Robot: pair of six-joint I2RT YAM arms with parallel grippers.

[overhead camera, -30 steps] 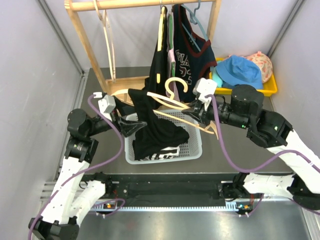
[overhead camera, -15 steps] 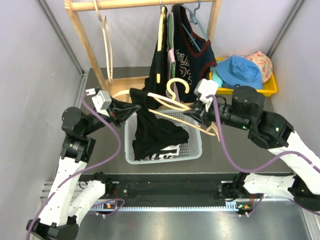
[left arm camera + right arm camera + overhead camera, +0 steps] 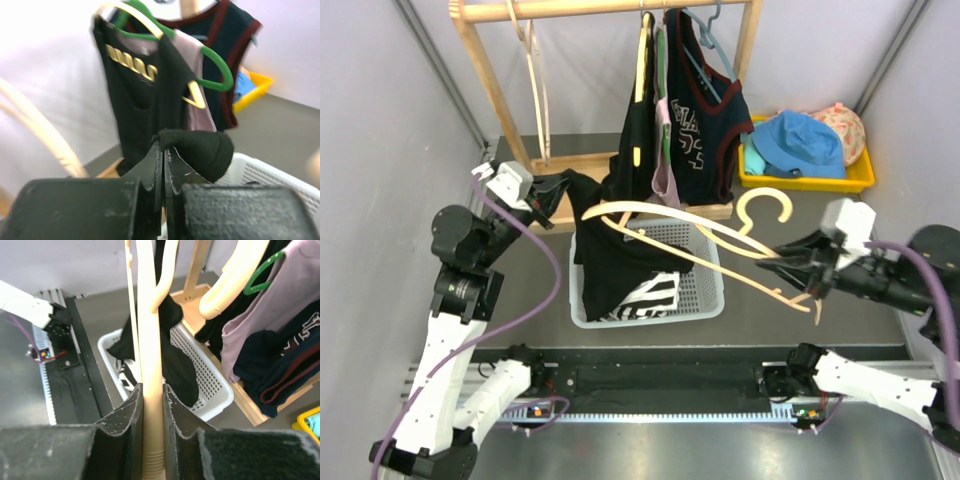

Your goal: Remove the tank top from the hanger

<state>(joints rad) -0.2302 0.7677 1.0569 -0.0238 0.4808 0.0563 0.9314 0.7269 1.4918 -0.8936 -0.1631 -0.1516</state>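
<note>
Both grip after separation — left pincer [image 3: 163, 147] pinches the tank top [image 3: 201, 152], right pincer [image 3: 152, 392] clamps the hanger [image 3: 150, 335]; next, release the tank top into the basket

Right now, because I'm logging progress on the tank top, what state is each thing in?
left hand: shut on tank top
right hand: shut on hanger
tank top: off the hanger, hanging from left hand, lower part in basket
hanger: raised, tank top fully off
basket: upright, holding clothes
</note>
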